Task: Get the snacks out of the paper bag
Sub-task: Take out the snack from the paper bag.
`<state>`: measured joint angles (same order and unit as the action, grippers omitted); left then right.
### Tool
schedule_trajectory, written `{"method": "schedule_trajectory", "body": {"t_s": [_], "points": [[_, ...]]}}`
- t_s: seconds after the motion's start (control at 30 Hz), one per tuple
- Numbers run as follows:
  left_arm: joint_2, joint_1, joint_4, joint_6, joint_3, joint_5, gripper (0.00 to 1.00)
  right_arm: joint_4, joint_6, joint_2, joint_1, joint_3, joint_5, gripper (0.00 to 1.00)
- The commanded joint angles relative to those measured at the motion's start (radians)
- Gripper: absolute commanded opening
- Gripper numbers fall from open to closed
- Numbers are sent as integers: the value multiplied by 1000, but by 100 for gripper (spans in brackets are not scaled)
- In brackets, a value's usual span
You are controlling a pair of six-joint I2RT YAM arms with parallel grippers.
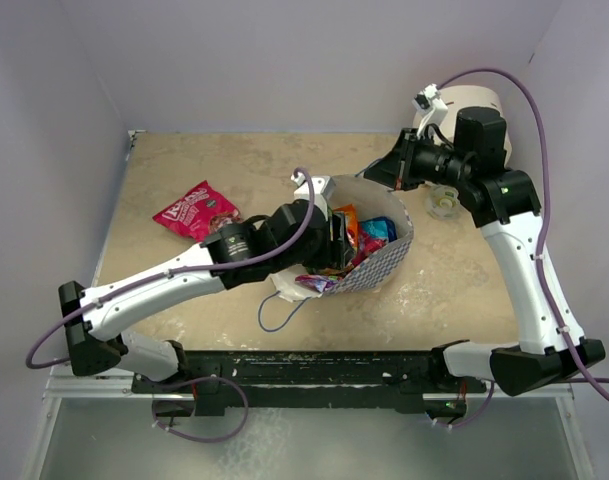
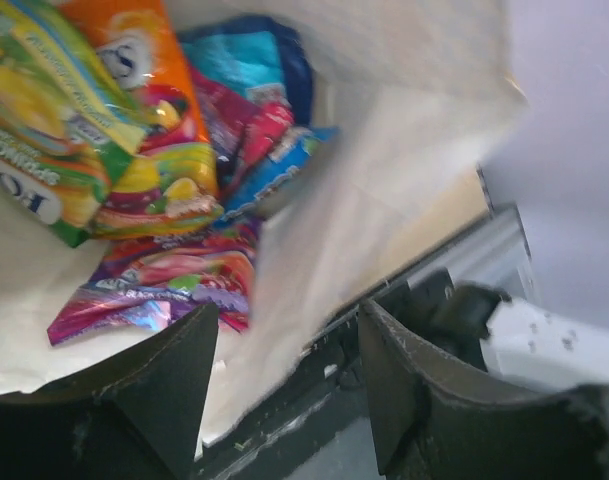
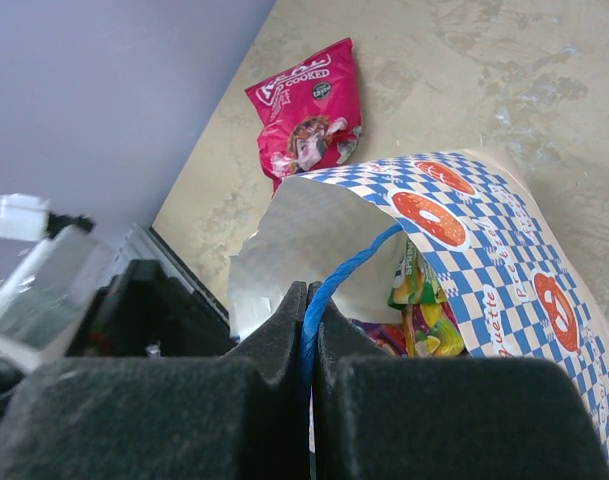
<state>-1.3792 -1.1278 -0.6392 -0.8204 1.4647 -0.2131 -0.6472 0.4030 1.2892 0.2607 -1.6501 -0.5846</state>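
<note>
At tabletop (image 1: 464, 290) centre, blue-and-white checked paper bag (image 1: 389, 262) holds bright glossy snack packets (image 1: 359, 232). Right end effector (image 3: 309, 300) clamped on thin blue cord handle (image 3: 349, 265). Left end effector (image 2: 284, 315) apart inside mouth; best close on one top packet, clear of bag wall.

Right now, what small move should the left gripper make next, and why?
Probably shift the left gripper sideways toward the pink-purple packet before closing. Its open fingers seem to straddle the white wall of the paper bag, so closing here could pinch paper. The right gripper is shut on the blue cord handle, steadying the bag.
</note>
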Motion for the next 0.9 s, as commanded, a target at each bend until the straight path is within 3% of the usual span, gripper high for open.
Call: {"method": "schedule_trajectory", "body": {"t_s": [0.0, 0.13, 0.47, 0.73, 0.87], "points": [[-44, 6, 90, -133, -12, -233, 61, 25, 37, -10, -1, -71, 0, 0], [-124, 5, 196, -154, -40, -265, 57, 1, 47, -18, -1, -94, 20, 0], [-281, 24, 166, -278, -29, -425, 48, -47, 46, -26, -1, -117, 17, 0], [-349, 77, 142, -314, -14, -438, 54, -46, 36, -10, -1, -127, 7, 0], [-376, 112, 112, -328, -1, -447, 52, -56, 30, -7, -1, -136, 2, 0]]}}
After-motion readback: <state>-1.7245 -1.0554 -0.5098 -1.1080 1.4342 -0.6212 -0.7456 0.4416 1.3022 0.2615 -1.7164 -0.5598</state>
